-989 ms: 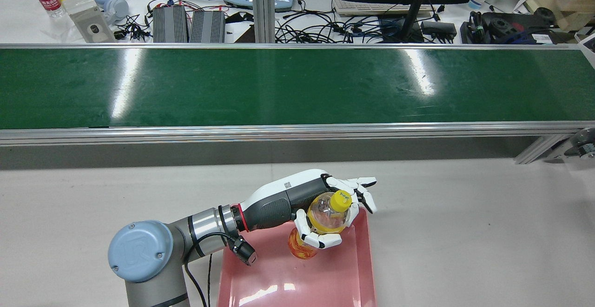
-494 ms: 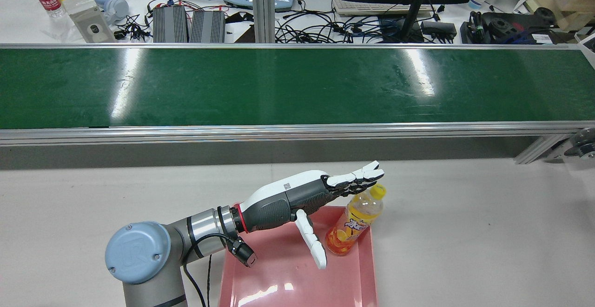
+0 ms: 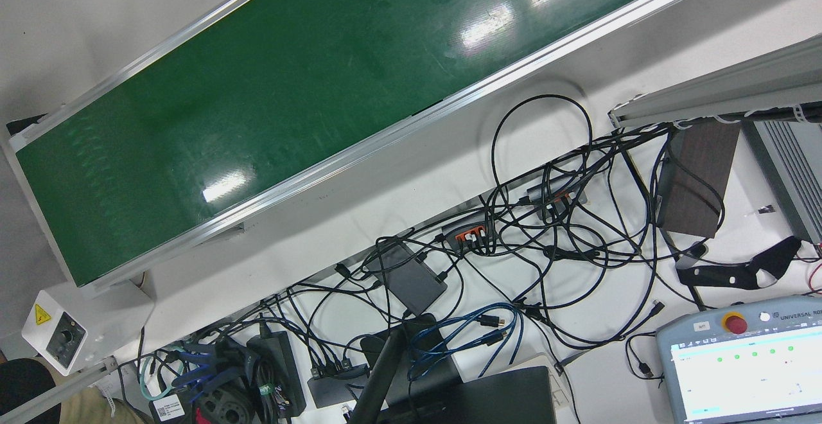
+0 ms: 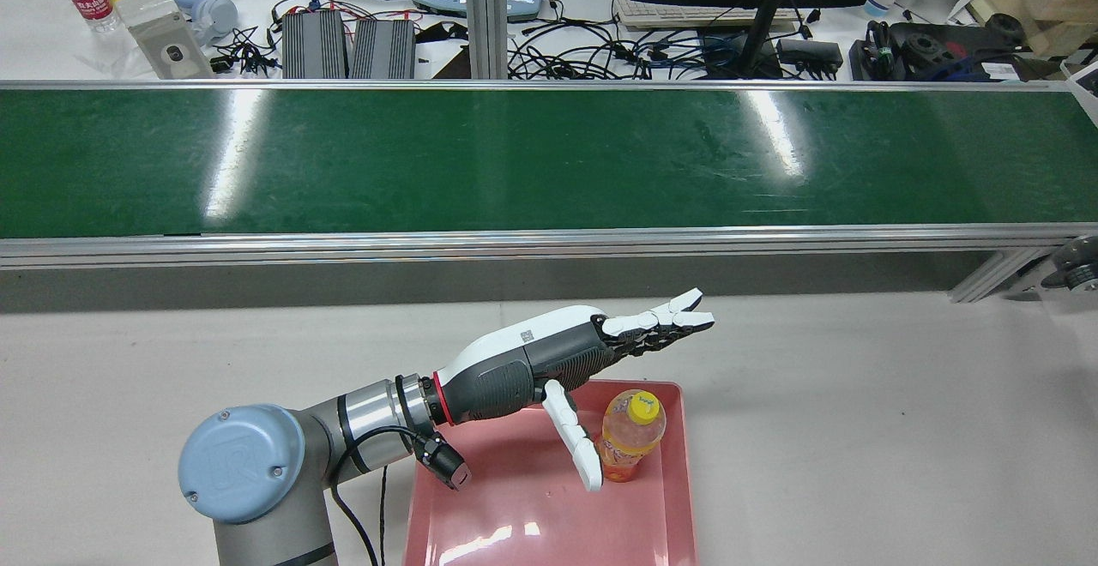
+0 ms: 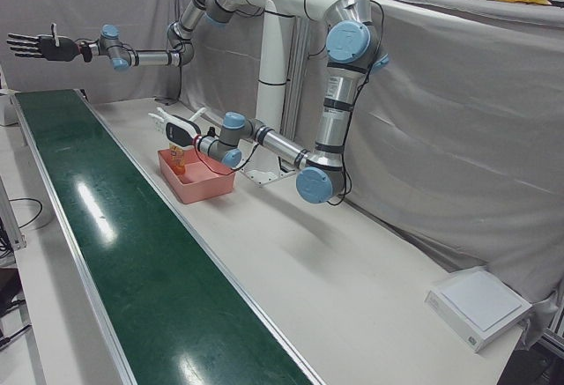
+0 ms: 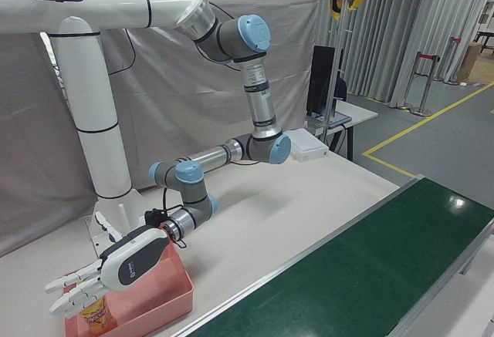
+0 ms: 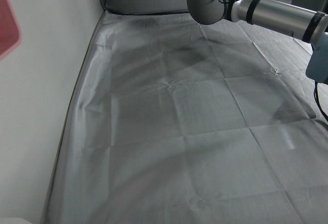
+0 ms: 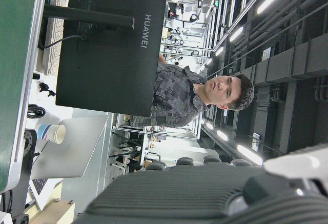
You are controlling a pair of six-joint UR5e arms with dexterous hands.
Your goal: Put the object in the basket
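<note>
An orange drink bottle (image 4: 630, 435) with a yellow cap stands upright in the pink basket (image 4: 532, 532), near its far right corner. My left hand (image 4: 592, 352) is open, fingers stretched out flat above and beside the bottle, thumb hanging down next to it, not holding it. The same hand (image 6: 116, 269), bottle (image 6: 99, 314) and basket (image 6: 166, 294) show in the right-front view. In the left-front view the left hand (image 5: 176, 127) hovers over the basket (image 5: 198, 178). My right hand (image 5: 33, 46) is raised high, far off, fingers spread and empty.
A long green conveyor belt (image 4: 549, 159) runs across beyond the basket, with a metal rail (image 4: 549, 244) along its near side. Cables, monitors and pendants lie behind it. A white box (image 5: 480, 306) sits at the table's far end.
My left hand opened and let go of the bottle. The bottle leaned over the basket's right rim, then settled upright inside it. The hand drew slightly back and up.
</note>
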